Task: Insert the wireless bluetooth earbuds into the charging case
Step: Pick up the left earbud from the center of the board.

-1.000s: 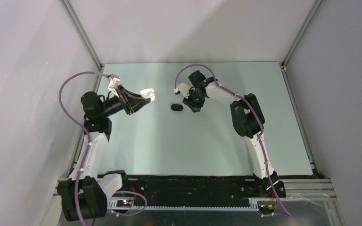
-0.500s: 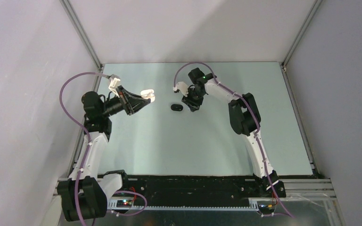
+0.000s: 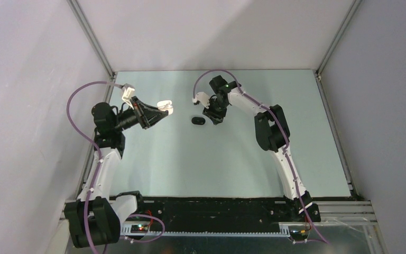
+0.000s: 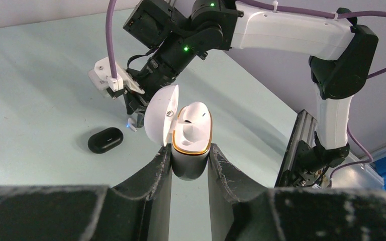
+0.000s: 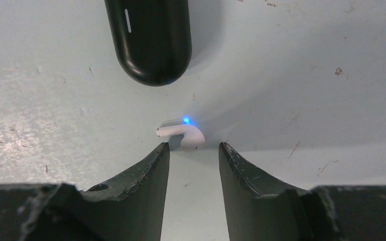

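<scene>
The left claw [image 4: 190, 153] is clamped narrow around the lower body of the charging case [image 4: 188, 163] and holds it in the air, well above the tabletop [image 5: 306, 75]. The case's lid is swung open, and what looks like one seated earbud [image 4: 195, 118] fills a socket. The loose earbud [image 5: 183, 135] lies on its side on the tabletop, a blue light glowing on it, just beside the black oval object [image 5: 148, 37] but not touching it. The right claw [image 5: 193, 155] hangs over it with its jaws set at a middling gap, the tips flanking the bud's rounded head and not yet in contact. By the look of it the bud is very light, hard, glossy plastic, so it is likely to skid away or squirt out under an off-centre squeeze, and it is too stiff to yield to the pads. The safest hold is probably across the bulbous head where it meets the short stem. The pads should be square to it and close gently, leaving the stem free to point down into the open socket. The black object sits close enough that a jaw could nudge it on the way down.
</scene>
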